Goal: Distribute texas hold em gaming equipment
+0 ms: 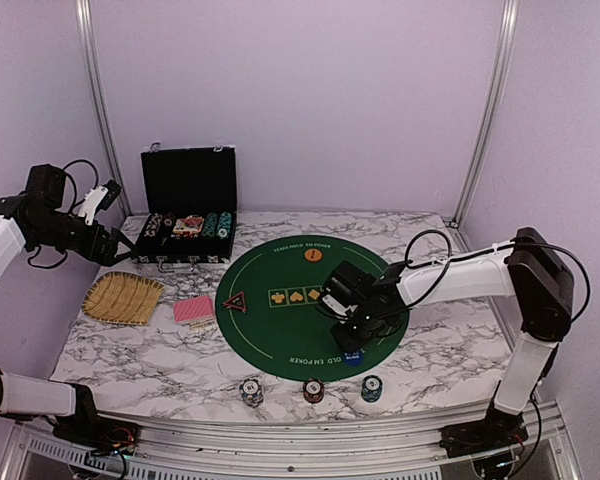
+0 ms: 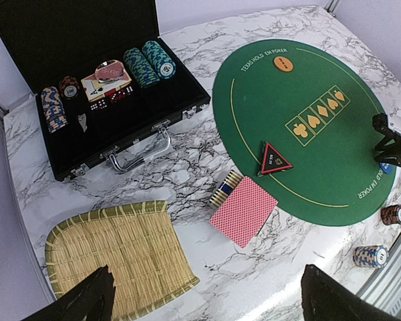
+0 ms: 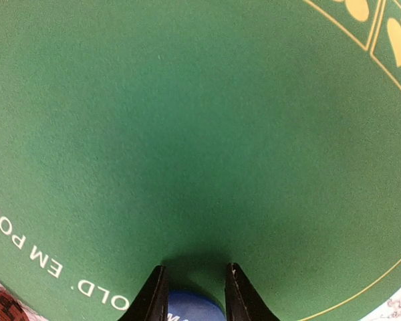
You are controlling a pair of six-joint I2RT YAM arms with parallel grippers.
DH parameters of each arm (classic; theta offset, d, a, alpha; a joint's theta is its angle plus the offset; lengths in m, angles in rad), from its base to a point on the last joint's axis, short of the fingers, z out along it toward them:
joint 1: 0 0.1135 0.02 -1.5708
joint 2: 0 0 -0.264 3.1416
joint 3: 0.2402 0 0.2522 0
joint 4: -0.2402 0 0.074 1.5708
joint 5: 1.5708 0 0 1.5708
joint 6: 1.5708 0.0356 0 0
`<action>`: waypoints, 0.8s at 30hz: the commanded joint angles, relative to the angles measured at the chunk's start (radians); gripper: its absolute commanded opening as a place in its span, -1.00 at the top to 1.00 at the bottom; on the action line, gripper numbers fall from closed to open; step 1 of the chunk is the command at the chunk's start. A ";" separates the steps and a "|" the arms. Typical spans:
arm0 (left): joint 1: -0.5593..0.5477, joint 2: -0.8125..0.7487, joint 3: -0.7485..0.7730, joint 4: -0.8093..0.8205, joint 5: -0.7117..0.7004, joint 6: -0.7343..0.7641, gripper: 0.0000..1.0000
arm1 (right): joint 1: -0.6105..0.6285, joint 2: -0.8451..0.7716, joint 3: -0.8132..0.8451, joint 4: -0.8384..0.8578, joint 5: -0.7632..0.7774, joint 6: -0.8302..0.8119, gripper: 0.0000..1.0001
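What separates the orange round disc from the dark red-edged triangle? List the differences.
Shape: the orange round disc is circular; the dark red-edged triangle has three corners. Colour: the disc is orange; the triangle is dark with a red border. Place: the disc lies near the far rim of the green felt mat, the triangle near its left rim. Both lie flat on it.
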 commanded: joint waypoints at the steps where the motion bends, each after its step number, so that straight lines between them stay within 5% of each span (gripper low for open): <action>1: 0.004 -0.002 0.021 -0.027 0.010 0.007 -0.98 | -0.009 -0.035 -0.026 -0.043 0.001 0.013 0.41; 7: 0.004 -0.011 0.021 -0.027 0.007 0.006 -0.98 | -0.010 -0.057 0.006 -0.076 0.023 0.010 0.33; 14: 0.004 -0.012 0.023 -0.029 0.003 0.000 -0.98 | 0.014 -0.139 0.101 -0.193 0.032 0.028 -0.22; 24: 0.004 -0.004 0.013 -0.029 0.012 0.000 -0.98 | 0.201 -0.085 0.352 -0.268 -0.079 -0.007 -0.70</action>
